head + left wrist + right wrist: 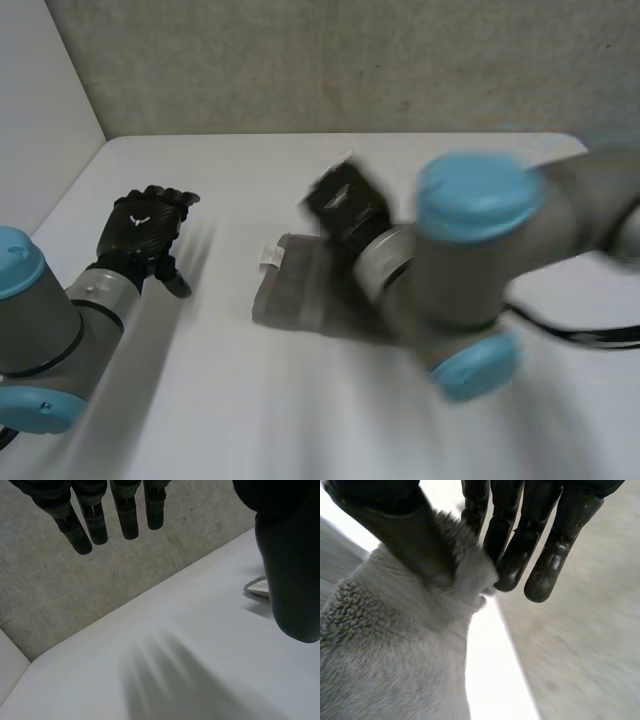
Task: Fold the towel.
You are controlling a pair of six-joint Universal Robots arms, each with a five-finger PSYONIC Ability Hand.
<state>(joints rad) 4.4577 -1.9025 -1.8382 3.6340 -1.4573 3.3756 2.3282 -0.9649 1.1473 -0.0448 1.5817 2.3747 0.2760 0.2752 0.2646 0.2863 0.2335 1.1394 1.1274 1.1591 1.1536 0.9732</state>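
Right hand (520, 550) pinches grey towel (390, 660) edge between thumb and fingers; left hand (95, 520) spread, empty, above table (200, 630).

The right hand (520, 525) pinches a grey fleecy towel (395, 655) between the thumb (415, 545) and the fingers (510, 555). The top of the cloth is bunched at the fingertips and the rest spreads under the thumb. Beside the towel lies a white table (495, 680), and next to it a grey speckled surface (580, 655).

The towel (296, 296) lies on the table (280, 425), left hand (140, 230) well left.
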